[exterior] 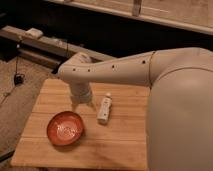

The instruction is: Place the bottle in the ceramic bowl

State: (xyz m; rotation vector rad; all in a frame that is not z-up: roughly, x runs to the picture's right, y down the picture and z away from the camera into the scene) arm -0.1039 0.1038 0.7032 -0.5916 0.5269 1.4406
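The white bottle [104, 108] lies on its side on the wooden table [125, 140], cap pointing away from me. The red-orange ceramic bowl [65, 128] sits on the table to the bottle's left and a little nearer to me; nothing is in it. My gripper [83, 103] hangs from the white arm [110, 72], pointing down, well above the table. It is between the bowl and the bottle, slightly behind the bowl and left of the bottle. It holds nothing that I can see.
My large white arm housing [180, 115] covers the right side of the table. Behind the table runs a dark shelf [45, 47] with a white object [35, 33] on it. Carpeted floor [15, 100] lies to the left.
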